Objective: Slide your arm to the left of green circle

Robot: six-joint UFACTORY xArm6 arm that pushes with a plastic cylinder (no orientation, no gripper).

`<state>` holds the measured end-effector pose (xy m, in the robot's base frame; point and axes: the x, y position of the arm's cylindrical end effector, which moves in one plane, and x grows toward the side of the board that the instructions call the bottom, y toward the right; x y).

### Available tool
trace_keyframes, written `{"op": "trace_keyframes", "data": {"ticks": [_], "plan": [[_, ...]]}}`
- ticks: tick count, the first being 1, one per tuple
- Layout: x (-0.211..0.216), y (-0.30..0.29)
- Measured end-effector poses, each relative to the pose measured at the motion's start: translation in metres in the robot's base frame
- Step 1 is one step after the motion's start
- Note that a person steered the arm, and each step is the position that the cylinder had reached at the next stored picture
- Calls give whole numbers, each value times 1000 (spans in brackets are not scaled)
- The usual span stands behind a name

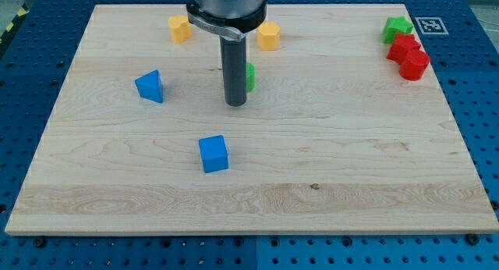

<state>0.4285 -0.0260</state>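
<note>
The green circle [250, 76] is mostly hidden behind my dark rod; only a sliver of it shows at the rod's right side, in the upper middle of the wooden board [351, 168]. My tip [235, 104] rests on the board just left of and slightly below the green circle, very close to it or touching it.
A blue triangle [150, 87] lies at the left and a blue cube [213, 154] below the tip. Two yellow blocks [180, 27] [268, 36] flank the arm at the top. A green star [398, 28] and two red blocks [403, 47] [414, 64] sit at the top right.
</note>
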Motion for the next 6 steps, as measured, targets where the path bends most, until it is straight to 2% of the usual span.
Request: {"op": "trace_keyframes", "data": {"ticks": [2, 4, 6], "plan": [[-3, -1], [-3, 22], [-6, -31]]}}
